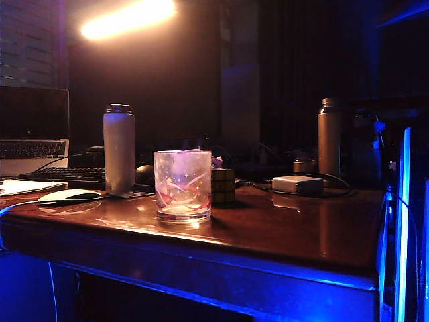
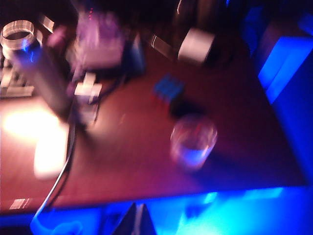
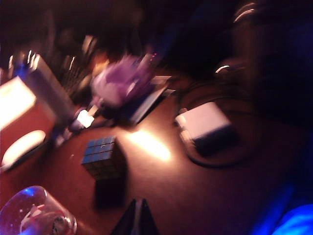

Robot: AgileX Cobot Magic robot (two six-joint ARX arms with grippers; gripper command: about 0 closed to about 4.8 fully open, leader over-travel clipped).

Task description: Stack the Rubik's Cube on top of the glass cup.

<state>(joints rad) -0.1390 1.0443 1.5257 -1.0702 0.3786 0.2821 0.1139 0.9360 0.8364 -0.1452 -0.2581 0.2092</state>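
Exterior view: dim room, blue edge light. Glass cup (image 1: 182, 185) stands upright near the front of the wooden table (image 1: 281, 235). Rubik's Cube (image 1: 223, 186) sits on the table just behind it, on its right, partly hidden by the glass. White bottle (image 1: 119, 149) stands off to the left, white adapter (image 1: 298, 184) to the right. No arm shows here.

Left wrist view: badly blurred. Left gripper (image 2: 136, 220) shows only as a dark tip at the frame edge, high over the table; jaws look pressed together, nothing held. Cube (image 2: 168, 88) and cup (image 2: 193, 142) lie below, apart.

Right wrist view: also blurred. Right gripper (image 3: 138, 219) is closed and empty, above the table near the cube (image 3: 101, 157); cup (image 3: 36, 215) cut off at the corner.

Judgement: approach stage, cube not yet grasped. Next, one gripper must open, descend squarely over the cube, then lift it onto the cup's rim.
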